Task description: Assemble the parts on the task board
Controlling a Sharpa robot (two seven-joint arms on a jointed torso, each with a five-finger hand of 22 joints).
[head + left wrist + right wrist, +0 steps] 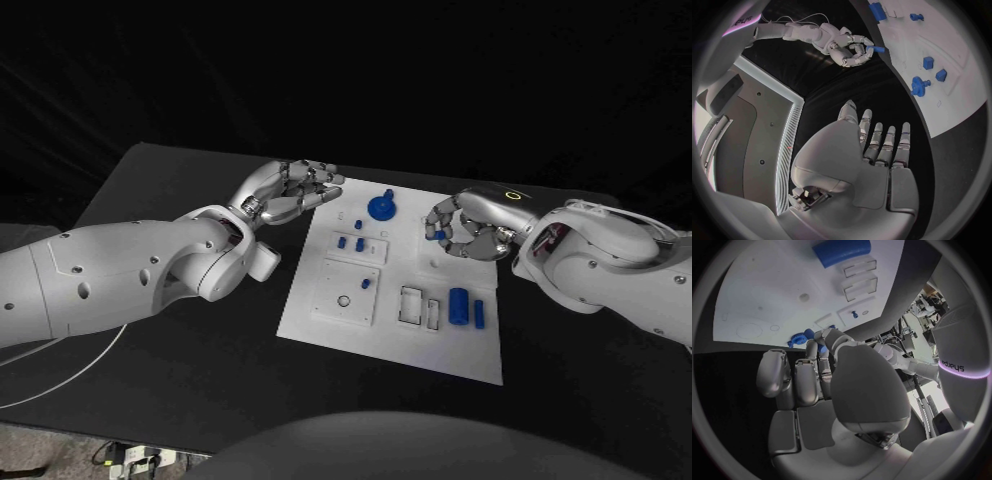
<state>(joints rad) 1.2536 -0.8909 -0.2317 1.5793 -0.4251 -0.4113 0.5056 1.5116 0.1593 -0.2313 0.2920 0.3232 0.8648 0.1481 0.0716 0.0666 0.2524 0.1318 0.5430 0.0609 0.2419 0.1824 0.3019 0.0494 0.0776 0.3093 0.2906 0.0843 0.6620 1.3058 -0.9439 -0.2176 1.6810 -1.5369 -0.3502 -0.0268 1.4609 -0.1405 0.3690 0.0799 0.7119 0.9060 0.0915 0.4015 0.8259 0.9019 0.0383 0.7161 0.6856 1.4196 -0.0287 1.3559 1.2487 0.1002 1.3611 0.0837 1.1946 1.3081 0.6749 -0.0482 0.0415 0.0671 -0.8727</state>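
My right hand (464,228) pinches a small blue part (434,235) over the board (433,350); next, seat it in its hole. Left hand (293,190) empty, fingers loosely apart, beside the board.

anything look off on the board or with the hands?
Nothing stands out. The white task board lies flat on the black table, blue parts on it. The right hand pinches a small blue part over it; the left hand holds nothing.
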